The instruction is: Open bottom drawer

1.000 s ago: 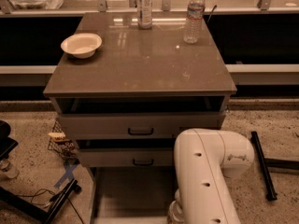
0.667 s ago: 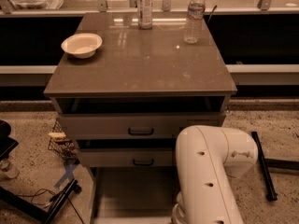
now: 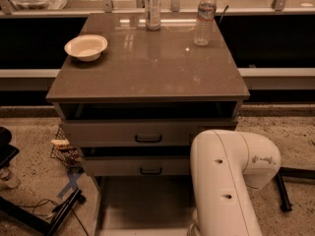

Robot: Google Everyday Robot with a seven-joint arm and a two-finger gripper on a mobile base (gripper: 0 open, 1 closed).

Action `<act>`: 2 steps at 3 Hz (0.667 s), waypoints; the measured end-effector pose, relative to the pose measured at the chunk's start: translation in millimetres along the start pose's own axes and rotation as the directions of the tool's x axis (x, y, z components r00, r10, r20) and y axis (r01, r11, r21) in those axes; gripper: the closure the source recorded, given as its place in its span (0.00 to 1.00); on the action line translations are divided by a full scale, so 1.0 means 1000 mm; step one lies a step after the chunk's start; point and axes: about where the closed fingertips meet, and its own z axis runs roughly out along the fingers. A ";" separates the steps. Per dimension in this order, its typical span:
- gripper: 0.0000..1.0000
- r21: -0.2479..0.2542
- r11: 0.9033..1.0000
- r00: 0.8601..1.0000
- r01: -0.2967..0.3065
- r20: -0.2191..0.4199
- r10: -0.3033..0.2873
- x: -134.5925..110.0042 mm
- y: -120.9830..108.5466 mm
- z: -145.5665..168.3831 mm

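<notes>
The bottom drawer [image 3: 142,205] looks pulled out under the table [image 3: 147,77], its pale inside showing. The gripper is hidden below the white arm [image 3: 231,181] at the table's front right, so I cannot tell its jaws. Any further pull should run straight and level. The arm has edged right since a second ago.

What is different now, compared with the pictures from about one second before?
The white arm has shifted a little to the right and slightly upward. The hand is not in view, so no grasp or release shows. The bottom drawer stays pulled out as before, and the bowl and the water bottle have not moved.
</notes>
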 end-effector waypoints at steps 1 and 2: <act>0.83 -0.002 1.000 1.000 -0.001 0.000 0.001 -0.001 0.000 -0.001; 0.52 -0.005 1.000 1.000 0.000 0.001 0.000 -0.001 0.001 0.000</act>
